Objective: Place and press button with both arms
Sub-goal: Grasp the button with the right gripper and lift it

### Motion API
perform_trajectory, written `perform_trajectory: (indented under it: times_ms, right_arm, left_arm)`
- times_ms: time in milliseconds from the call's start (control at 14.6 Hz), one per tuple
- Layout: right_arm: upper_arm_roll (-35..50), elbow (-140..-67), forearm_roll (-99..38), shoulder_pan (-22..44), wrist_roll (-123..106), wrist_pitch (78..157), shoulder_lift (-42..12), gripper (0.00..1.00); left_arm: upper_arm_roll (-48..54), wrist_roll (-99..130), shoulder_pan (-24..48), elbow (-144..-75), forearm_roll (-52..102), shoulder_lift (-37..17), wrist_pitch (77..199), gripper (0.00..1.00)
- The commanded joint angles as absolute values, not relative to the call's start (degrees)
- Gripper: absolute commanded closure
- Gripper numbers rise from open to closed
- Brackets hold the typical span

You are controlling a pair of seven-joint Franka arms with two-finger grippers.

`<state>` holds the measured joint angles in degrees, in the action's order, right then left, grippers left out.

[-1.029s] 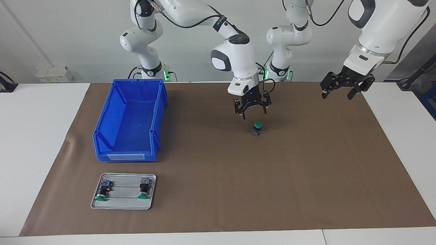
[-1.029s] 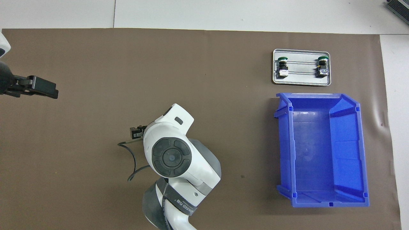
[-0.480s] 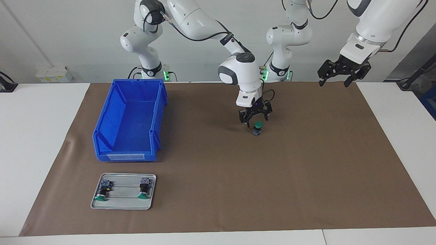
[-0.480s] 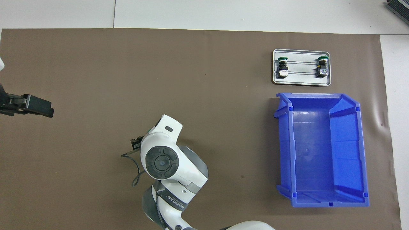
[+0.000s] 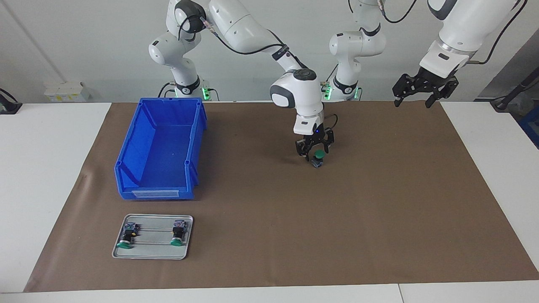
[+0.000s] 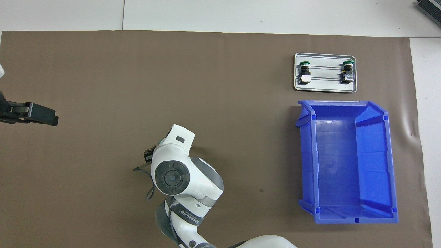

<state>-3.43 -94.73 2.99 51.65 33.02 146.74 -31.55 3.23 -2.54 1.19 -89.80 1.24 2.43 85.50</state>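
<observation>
The button (image 5: 319, 156), green cap up, stands upright on the brown mat near the middle of the table. My right gripper (image 5: 316, 151) has come down over it. Its fingers straddle the cap, still apart, with a gap showing on one side. In the overhead view the right arm's wrist (image 6: 171, 174) hides the button and most of the gripper. My left gripper (image 5: 412, 103) hangs open and empty, high over the mat's edge at the left arm's end. It also shows in the overhead view as the left gripper (image 6: 41, 116).
A blue bin (image 5: 156, 194) (image 6: 344, 102) sits empty toward the right arm's end. Farther from the robots than the bin lies a grey tray (image 5: 153, 249) (image 6: 325, 86). On it lie two more green-capped buttons (image 5: 125, 235) (image 5: 177, 234).
My right gripper has dropped from above the button down around its cap, its fingers drawing in. My left gripper rose and drew back toward the robots, then held still.
</observation>
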Motion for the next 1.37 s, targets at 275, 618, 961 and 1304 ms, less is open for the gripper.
perform_trajectory:
  times_ms: [275,618,961,1304]
  right_arm:
    - [-3.7,-95.2,4.7,52.2,32.1,149.8,-31.9,0.23]
    - [-3.9,-94.7,7.5,53.1,32.1,151.0,-33.3,0.79]
    - [-4.1,-92.4,9.1,53.3,32.9,146.6,-33.5,1.00]
    - [-5.0,-91.0,9.1,48.9,33.5,140.9,-26.6,1.00]
  left_arm:
    - [3.3,-4.0,0.6,-91.8,0.1,3.7,87.6,0.00]
    - [3.4,-4.1,0.3,-91.8,0.1,3.6,87.8,0.00]
    - [3.4,-4.1,0.2,-91.8,-0.2,3.6,87.8,0.00]
    - [3.4,-3.9,0.2,-91.9,-0.7,3.8,87.6,0.00]
